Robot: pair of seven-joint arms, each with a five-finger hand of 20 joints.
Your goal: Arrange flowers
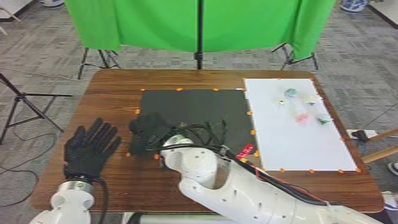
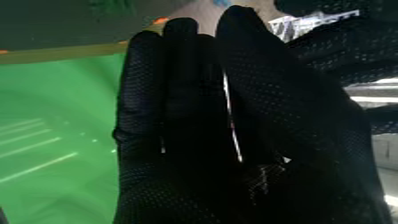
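"What do we have, biggest first?"

"One brown worktop [image 1: 115, 90], we report, and behind it one green cloth [image 1: 142, 25]. Two white arms come in from the near side; the right arm [image 1: 218, 175] crosses the worktop and covers the near part of one black mat [image 1: 187, 102]."

"And the rest?"

"One white board [image 1: 284, 145], to the right of the mat. Two gloved hands: the left hand [image 1: 87, 150], at the worktop's left side, its fingers straight and spread wide; the right hand [image 1: 149, 129], over the mat's left edge, its fingers close together. Whether anything lies between them, we cannot tell."

"What about the flowers?"

"We count five small pieces on the board's far half: one bluish bloom [image 1: 290, 92], one pink bloom [image 1: 302, 118], one greenish piece [image 1: 324, 120], one pale piece [image 1: 311, 103] and one small yellowish bloom [image 1: 282, 102]. The right arm, black cables [image 1: 282, 187] along it, stands nearer to us than the mat. One red object [image 1: 246, 150] sits beside that arm, and small orange markers [image 1: 179, 89] dot the mat's and board's edges."
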